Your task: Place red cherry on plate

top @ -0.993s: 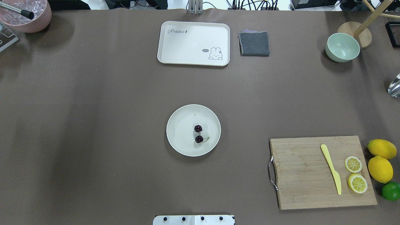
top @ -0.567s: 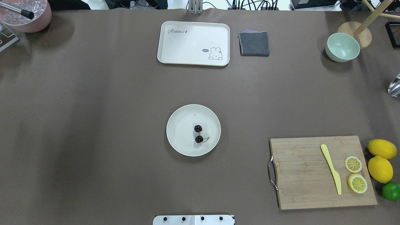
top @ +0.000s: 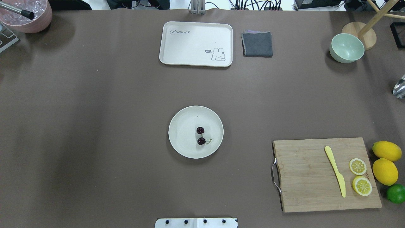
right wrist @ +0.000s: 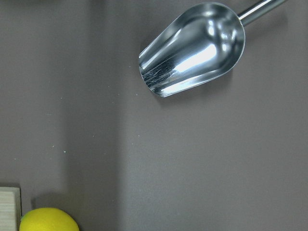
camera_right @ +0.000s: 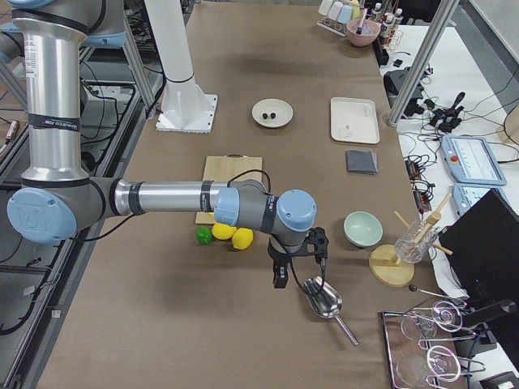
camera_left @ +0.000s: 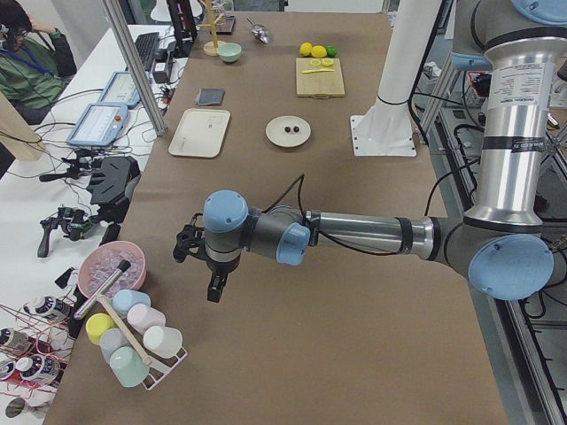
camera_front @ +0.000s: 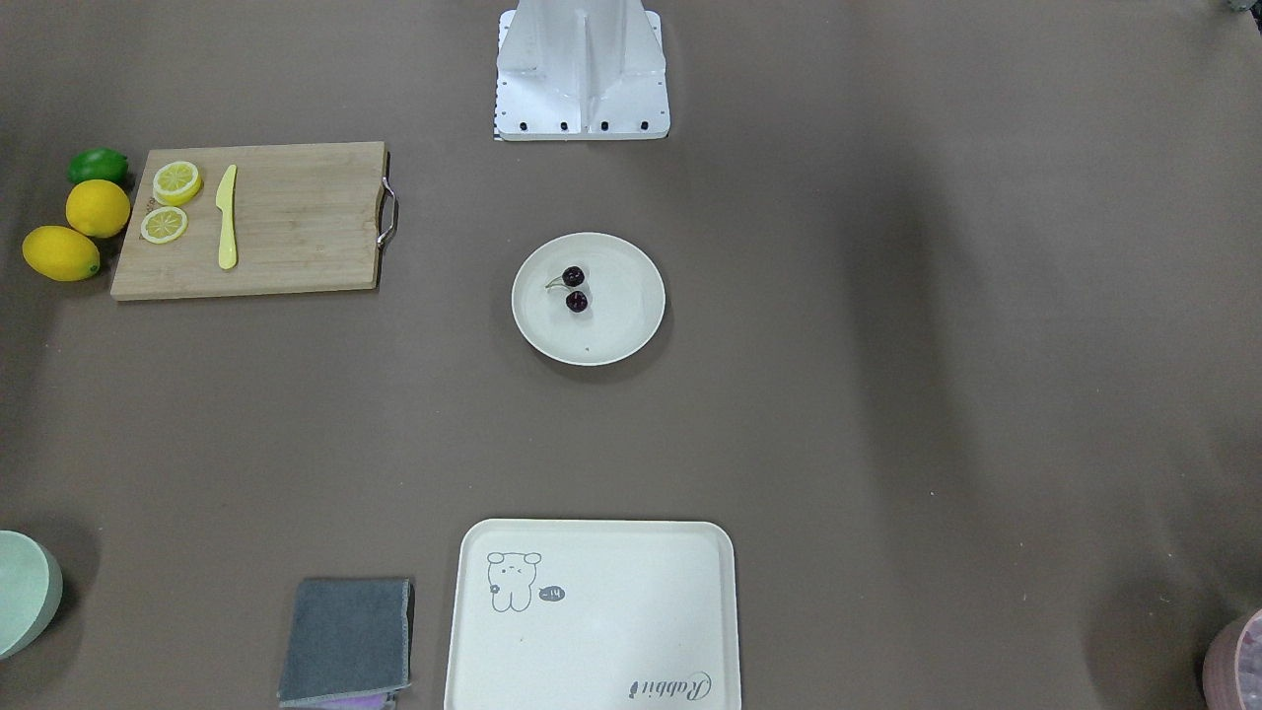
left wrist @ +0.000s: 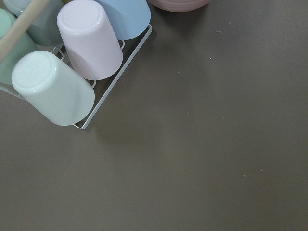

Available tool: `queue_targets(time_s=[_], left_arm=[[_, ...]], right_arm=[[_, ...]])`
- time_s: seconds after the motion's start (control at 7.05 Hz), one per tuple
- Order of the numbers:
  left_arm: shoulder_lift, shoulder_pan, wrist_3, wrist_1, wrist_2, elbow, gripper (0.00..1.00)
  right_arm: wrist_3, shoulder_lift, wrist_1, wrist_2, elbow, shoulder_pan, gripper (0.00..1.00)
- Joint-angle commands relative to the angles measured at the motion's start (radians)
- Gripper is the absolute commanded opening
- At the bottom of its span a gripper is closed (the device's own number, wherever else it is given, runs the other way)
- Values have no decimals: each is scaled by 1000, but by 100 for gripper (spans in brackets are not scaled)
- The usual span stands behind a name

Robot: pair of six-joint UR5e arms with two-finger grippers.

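The red cherry [top: 201, 135], a dark pair joined by thin stems, lies on the round cream plate [top: 183, 133] at the table's middle; the front view shows the cherry [camera_front: 574, 289] slightly off centre on that plate [camera_front: 623, 318]. Neither arm is near it. My left gripper [camera_left: 215, 290] hangs high over the table at the left end, beside a cup rack [left wrist: 72, 62]. My right gripper [camera_right: 280, 280] hangs at the right end, next to a metal scoop [right wrist: 192, 50]. Both grippers show only in the side views, so I cannot tell whether they are open or shut.
A rabbit tray [top: 196, 43] and a grey cloth [top: 257, 44] lie at the far edge, a pale green bowl [top: 346, 48] far right. The cutting board [top: 310, 177] carries a yellow knife and lemon slices, with lemons [top: 385, 171] and a lime beside it. A pink bowl [top: 27, 15] stands far left.
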Motion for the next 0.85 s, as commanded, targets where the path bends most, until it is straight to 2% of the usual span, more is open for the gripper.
queue_targets(time_s=[0.0,0.71], left_arm=[[1,-1,-1,1,2,4,98],[1,-22,-3,1,6,4,98]], right_arm=[[-1,5,0,18,0,0,100],[2,3,0,18,-3,0,100]])
